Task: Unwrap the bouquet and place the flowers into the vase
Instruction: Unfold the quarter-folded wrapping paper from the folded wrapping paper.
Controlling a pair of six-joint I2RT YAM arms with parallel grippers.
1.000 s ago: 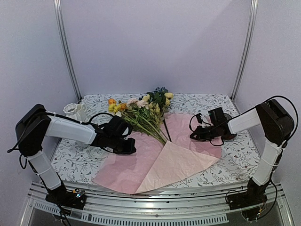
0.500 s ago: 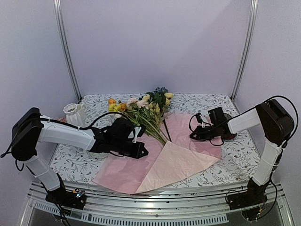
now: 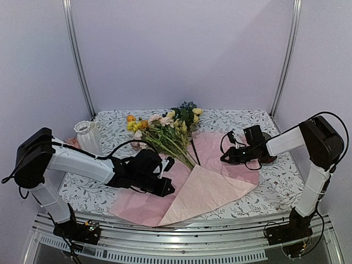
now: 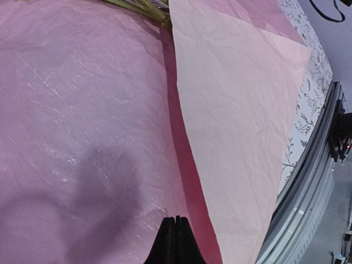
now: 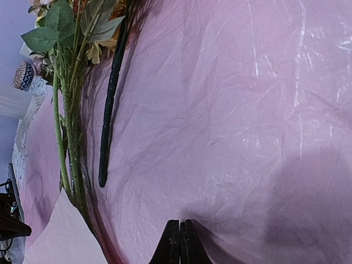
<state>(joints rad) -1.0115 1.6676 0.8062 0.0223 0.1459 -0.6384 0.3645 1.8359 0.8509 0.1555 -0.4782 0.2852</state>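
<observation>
Since a second ago the left gripper (image 3: 166,188) has swung out to the right and now sits low over the partly opened pink wrapping paper (image 3: 137,206), its fingers pressed together on nothing. I see the right gripper (image 3: 224,158) likewise clenched and empty above the paper's right side. Between them the flowers (image 3: 165,131) lie loose on the sheet, stems running from the cut ends at centre to the blooms at back-left. Those ends lie beyond and right of my left fingertips. The vase (image 3: 88,133) stands upright at far left, so I'd judge the left gripper better placed.
</observation>
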